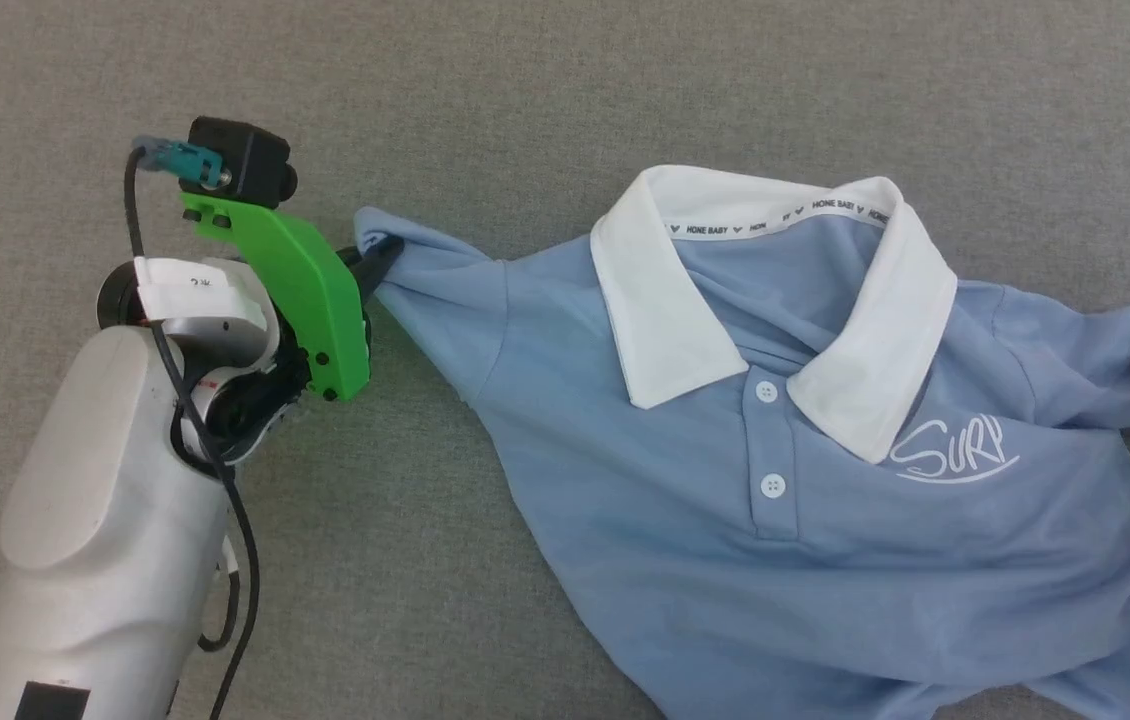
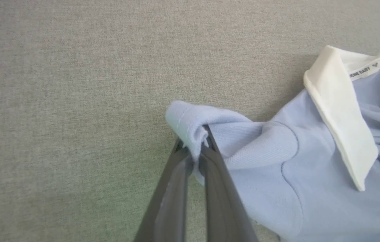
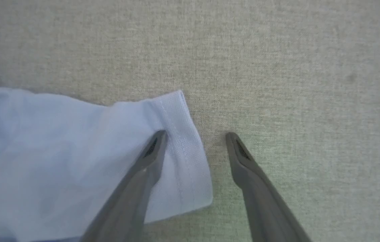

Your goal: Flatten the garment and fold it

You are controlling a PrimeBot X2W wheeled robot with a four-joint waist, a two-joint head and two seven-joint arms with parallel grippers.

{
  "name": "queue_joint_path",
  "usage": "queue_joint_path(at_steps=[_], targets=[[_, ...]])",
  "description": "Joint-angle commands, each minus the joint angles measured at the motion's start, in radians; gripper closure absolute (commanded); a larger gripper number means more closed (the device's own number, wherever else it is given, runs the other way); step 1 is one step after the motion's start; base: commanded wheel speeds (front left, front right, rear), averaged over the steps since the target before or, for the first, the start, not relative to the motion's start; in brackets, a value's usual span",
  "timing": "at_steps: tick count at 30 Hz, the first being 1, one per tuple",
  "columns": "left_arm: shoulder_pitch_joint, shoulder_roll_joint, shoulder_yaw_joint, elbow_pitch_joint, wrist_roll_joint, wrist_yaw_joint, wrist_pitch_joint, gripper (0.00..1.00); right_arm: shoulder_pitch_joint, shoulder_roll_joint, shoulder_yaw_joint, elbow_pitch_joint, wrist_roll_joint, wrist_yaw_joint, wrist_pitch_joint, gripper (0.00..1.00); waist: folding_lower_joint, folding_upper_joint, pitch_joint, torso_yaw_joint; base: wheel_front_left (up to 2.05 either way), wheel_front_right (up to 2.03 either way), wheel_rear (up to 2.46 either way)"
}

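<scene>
Pinching one sleeve (image 2: pixel 190 117) of the shirt (image 1: pixel 685 520), face up on the grey cloth (image 1: pixel 625 80), with the left gripper (image 2: pixel 195 148) clamped to pull it flat, and straddling the other sleeve (image 3: pixel 75 141) with the right gripper (image 3: pixel 196 137) spread wide, ready to grip.

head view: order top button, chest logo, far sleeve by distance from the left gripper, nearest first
From the left gripper, shut on the garment:
1. top button, mid-shirt on the placket
2. chest logo, farther right
3. far sleeve, at the right edge
</scene>
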Motion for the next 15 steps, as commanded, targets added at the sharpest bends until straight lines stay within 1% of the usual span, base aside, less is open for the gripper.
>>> queue_joint_path(at_steps=[1,6,10,13,15], targets=[[-0.017,0.002,0.002,0.005,-0.011,0.002,0.0,1.0,0.011,0.013,0.012,0.015,0.003,-0.001,0.013,1.0,0.0,0.0,0.004,-0.001,0.0,0.0,0.0],[-0.027,-0.003,0.01,0.017,-0.018,0.006,-0.019,1.0,-0.02,0.02,0.014,0.015,0.0,-0.001,-0.036,1.0,0.0,0.0,0.01,-0.004,0.0,0.0,0.0],[-0.036,-0.007,0.028,0.025,-0.019,0.005,-0.079,1.0,-0.063,0.027,0.017,0.01,-0.007,-0.001,-0.143,1.0,0.0,0.0,-0.011,-0.009,0.0,0.0,0.0],[-0.046,-0.004,0.032,0.031,-0.002,0.001,-0.155,1.0,-0.099,0.036,0.041,0.022,0.0,-0.001,-0.236,1.0,0.0,0.0,-0.058,-0.017,0.0,0.0,0.0],[-0.051,0.0,0.032,0.036,0.004,-0.001,-0.193,1.0,-0.122,0.042,0.062,0.034,0.014,-0.001,-0.27,1.0,0.0,0.0,-0.094,-0.024,0.0,0.0,0.0]])
